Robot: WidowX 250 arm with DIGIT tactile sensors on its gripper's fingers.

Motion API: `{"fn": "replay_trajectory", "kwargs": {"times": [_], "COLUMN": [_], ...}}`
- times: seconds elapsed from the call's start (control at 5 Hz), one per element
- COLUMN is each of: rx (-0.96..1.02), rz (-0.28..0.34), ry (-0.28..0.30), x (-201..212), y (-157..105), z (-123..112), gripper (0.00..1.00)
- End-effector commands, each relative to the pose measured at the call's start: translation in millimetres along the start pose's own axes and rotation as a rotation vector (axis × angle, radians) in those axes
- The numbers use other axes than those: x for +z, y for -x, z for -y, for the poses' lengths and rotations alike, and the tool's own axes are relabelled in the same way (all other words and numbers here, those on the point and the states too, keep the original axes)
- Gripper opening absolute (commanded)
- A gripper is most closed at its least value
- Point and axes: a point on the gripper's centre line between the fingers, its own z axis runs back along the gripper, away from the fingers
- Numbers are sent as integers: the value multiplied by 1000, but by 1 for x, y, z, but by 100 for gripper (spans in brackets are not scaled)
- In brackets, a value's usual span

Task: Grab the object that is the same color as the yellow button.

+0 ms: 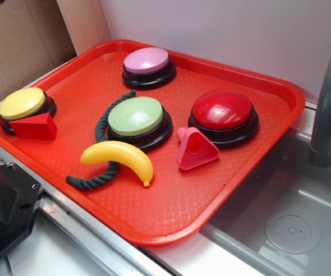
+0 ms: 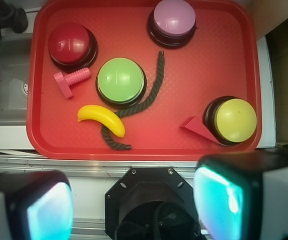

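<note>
A glossy yellow toy banana [image 1: 121, 159] [image 2: 102, 119] lies on the red tray [image 1: 171, 213] [image 2: 194, 142], over a dark green rope [image 1: 99, 178] [image 2: 133, 107], in front of the green button. The yellow button [image 1: 22, 104] [image 2: 235, 120] stands at the tray's left corner in the exterior view, behind a red wedge [image 1: 34, 126] [image 2: 198, 128]. In the wrist view my gripper [image 2: 133, 202] hangs high above the counter, short of the tray, open, nothing between its teal pads [image 2: 218, 197]. The exterior view does not show the fingers.
On the tray also stand a pale green button [image 1: 136, 118] [image 2: 120, 80], a pink button [image 1: 148, 64] [image 2: 173, 20] and a red button [image 1: 223, 114] [image 2: 69, 44], plus a pink toy bolt [image 1: 195, 148] [image 2: 71, 80]. A sink [image 1: 292, 218] and grey faucet [image 1: 329, 98] lie right. The robot base [image 1: 4, 207] [image 2: 151, 200] is at front left.
</note>
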Motion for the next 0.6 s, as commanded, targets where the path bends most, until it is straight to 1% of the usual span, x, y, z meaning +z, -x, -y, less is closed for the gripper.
{"fn": "replay_trajectory", "kwargs": {"times": [0.0,0.2,0.4], "rx": [0,-147,-399], "rz": [0,9,76], "ry": [0,-32,-61], "x": [0,-6,-20], "y": [0,-9,-24], "z": [0,5,18], "gripper": [100,100,100]}}
